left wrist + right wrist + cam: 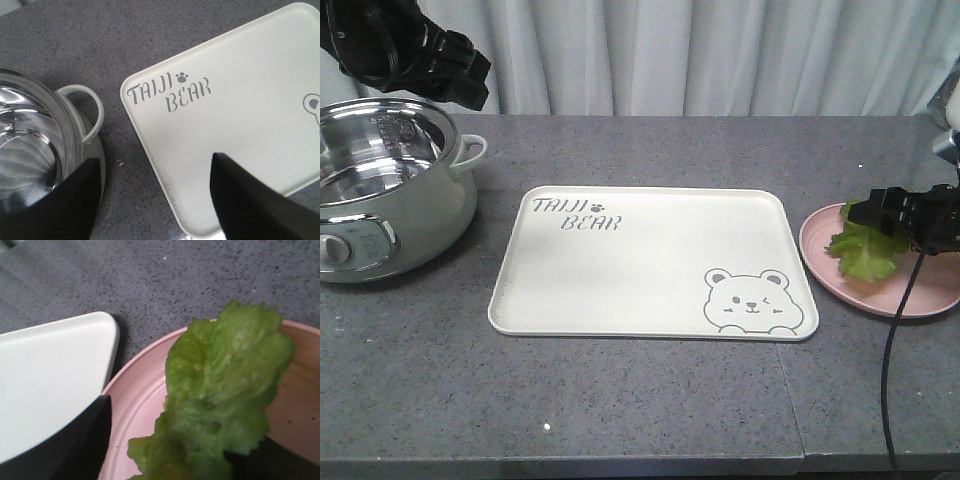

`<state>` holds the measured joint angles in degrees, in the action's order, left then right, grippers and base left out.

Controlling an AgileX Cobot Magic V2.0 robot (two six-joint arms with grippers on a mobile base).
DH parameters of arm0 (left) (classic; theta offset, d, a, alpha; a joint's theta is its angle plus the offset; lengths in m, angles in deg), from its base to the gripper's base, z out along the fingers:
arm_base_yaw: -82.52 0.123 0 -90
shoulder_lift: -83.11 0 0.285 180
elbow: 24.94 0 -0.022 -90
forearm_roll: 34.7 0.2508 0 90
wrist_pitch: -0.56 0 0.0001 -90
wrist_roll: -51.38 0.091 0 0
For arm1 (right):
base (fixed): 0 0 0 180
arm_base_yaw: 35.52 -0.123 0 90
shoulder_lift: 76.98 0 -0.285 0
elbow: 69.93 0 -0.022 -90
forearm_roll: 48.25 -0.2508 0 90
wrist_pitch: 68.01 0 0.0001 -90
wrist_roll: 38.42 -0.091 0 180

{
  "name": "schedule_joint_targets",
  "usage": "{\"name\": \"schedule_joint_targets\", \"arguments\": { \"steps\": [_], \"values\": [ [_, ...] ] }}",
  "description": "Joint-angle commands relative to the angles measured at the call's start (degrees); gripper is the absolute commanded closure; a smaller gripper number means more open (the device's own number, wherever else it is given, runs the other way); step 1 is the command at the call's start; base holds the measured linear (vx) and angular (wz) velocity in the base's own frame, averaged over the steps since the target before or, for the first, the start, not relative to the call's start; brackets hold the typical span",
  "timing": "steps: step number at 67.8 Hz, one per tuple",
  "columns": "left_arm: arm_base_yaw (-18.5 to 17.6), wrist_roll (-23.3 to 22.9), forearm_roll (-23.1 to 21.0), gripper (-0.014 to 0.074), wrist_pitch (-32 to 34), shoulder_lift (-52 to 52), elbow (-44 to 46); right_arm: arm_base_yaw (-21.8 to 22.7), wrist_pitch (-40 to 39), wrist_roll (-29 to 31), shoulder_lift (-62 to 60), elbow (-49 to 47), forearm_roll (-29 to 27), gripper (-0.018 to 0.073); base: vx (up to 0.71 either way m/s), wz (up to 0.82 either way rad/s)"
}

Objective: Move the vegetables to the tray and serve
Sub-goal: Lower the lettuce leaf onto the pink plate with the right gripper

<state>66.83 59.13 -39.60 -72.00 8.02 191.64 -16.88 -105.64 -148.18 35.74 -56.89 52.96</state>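
Black right gripper (pixel 868 214) is open around lettuce leaf (pixel 220 385) lying on pink plate (pixel 920 298). Leaf's long side is pointed from fingers across plate; crinkly green edge is spread wide. Round smooth plate is set just beside cream tray (pixel 650 270), on its right. Tray is flat with rounded corners, grey bear and letters drawn on it. Shiny metal pot (pixel 390 200) is seen left of tray. Left gripper (pixel 154 165) is held wide open by pot, nothing in it. Grey speckled table (pixel 620 400) is under all.
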Motion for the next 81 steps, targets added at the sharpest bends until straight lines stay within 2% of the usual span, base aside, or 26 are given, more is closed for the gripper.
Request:
{"name": "schedule_joint_targets", "arguments": {
  "steps": [1, 22, 35, 48, 52, 69, 81],
  "values": [
    [0.03, -1.52, -0.52, 0.0153, 2.49, -2.43, 1.02, 0.37, -0.31, 2.16, -2.86, -1.25, -0.94, 0.0146, 0.00, 0.00],
    [0.03, -1.67, -0.52, 0.0153, 2.72, -2.43, 1.02, 0.19, -2.80, 6.51, -3.58, -1.25, -0.94, 0.0148, 0.00, 0.00],
    [0.03, -1.66, -0.52, 0.0153, 2.37, -2.43, 1.02, 0.39, 0.23, 7.27, -4.38, -1.23, -0.94, 0.0151, 0.00, 0.00],
    [0.03, -2.03, -0.52, 0.0153, 2.50, -2.43, 1.02, 0.15, 1.77, 11.74, -5.02, -1.23, -0.94, 0.0155, 0.00, 0.00],
    [0.03, -2.61, -0.52, 0.0153, 2.51, -2.43, 1.02, 0.36, 3.15, 10.93, -5.22, -1.23, -0.94, 0.0157, 0.00, 0.00],
    [0.03, -2.67, -0.52, 0.0153, 3.38, -2.43, 1.02, -1.93, -2.37, 11.75, -5.95, -1.23, -0.94, 0.0157, 0.00, 0.00],
    [0.03, -2.67, -0.52, 0.0153, 3.20, -2.43, 1.02, -1.80, 0.35, 11.77, -6.17, -1.23, -0.94, 0.0164, 0.00, 0.00]
  ]
}}
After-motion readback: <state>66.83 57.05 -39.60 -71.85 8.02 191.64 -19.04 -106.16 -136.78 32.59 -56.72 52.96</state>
